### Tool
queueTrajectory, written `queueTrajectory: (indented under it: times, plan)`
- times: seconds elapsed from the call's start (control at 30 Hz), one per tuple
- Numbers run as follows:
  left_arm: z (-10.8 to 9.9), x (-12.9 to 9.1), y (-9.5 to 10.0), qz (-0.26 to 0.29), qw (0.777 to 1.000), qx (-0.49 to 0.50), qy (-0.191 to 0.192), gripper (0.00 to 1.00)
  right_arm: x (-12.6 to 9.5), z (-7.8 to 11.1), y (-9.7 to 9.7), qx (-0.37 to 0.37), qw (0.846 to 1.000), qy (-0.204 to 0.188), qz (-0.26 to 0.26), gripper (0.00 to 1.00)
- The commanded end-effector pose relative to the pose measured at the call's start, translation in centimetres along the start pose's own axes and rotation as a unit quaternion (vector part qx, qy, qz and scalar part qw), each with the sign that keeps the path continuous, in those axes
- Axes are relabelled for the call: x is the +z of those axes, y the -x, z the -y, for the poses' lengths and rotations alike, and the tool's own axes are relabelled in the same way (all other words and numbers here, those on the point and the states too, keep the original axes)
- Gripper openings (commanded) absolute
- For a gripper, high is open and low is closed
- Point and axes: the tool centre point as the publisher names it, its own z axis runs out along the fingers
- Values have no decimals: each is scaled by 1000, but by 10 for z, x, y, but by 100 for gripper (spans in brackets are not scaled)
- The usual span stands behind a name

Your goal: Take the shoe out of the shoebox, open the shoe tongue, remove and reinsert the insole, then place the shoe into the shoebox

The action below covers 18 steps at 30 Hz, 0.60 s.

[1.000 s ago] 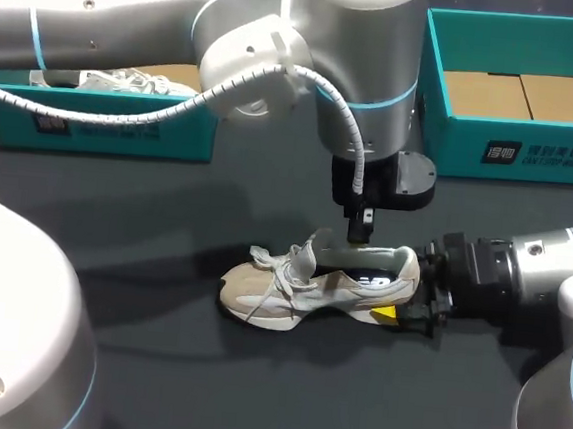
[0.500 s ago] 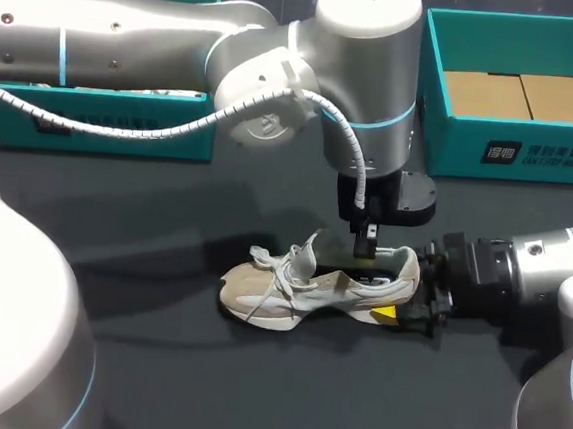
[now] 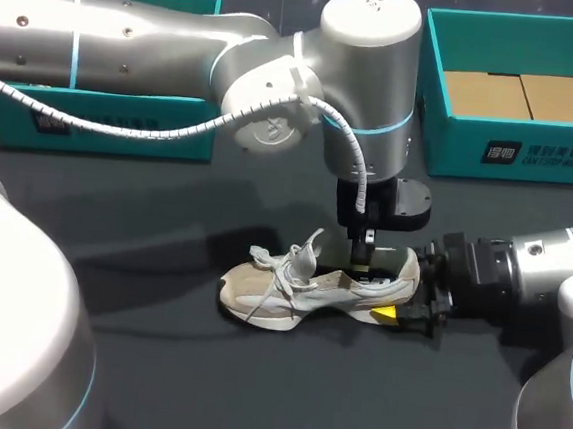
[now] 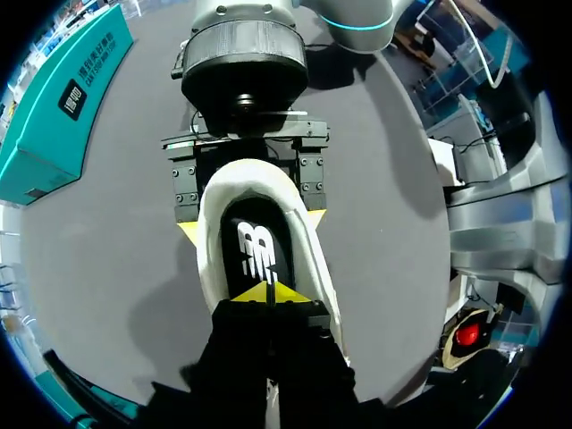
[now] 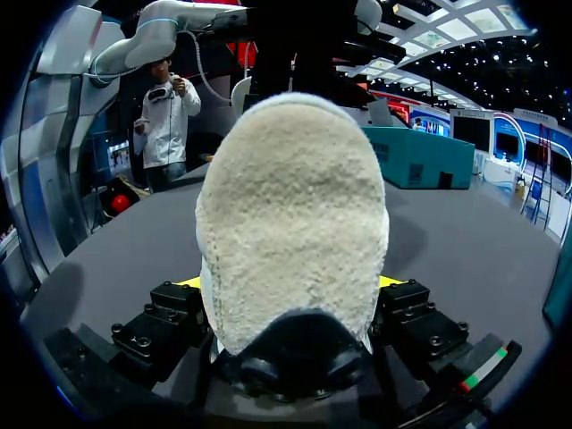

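Sneaker (image 3: 305,284) stands on its sole on the dark table (image 3: 251,392), toe toward my left, heel toward my right, laces loose over the tongue. Right gripper (image 3: 399,303) comes in low from the right and clamps the heel: one yellow tip on each side of the heel cup, both touching, fuzzy heel back filling the right wrist view. Left arm comes in from the left and drops its left gripper (image 4: 268,293) straight down into the shoe opening, just ahead of the heel collar. Its two yellow tips are pressed together with only a thin seam between them, sitting at the dark insole (image 4: 255,250); can't tell whether any insole edge is caught in them. Insole looks flat inside the shoe. Teal shoebox (image 3: 453,149) stands open at the far right of the table, cardboard floor showing, well apart from the sneaker. Second teal box (image 3: 104,123) is at the far left, mostly hidden behind the left arm.
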Motion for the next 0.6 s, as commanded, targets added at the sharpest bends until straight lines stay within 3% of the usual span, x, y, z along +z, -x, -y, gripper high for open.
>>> queueTrajectory:
  times: [0.03,0.6]
  plan:
    - [3,9,3,-6,1000,-2,8,0,-1,0,0,0,1000,-2,0,0]
    - [-27,30,-5,-29,999,8,39,0,-1,0,0,0,1000,-2,0,0]
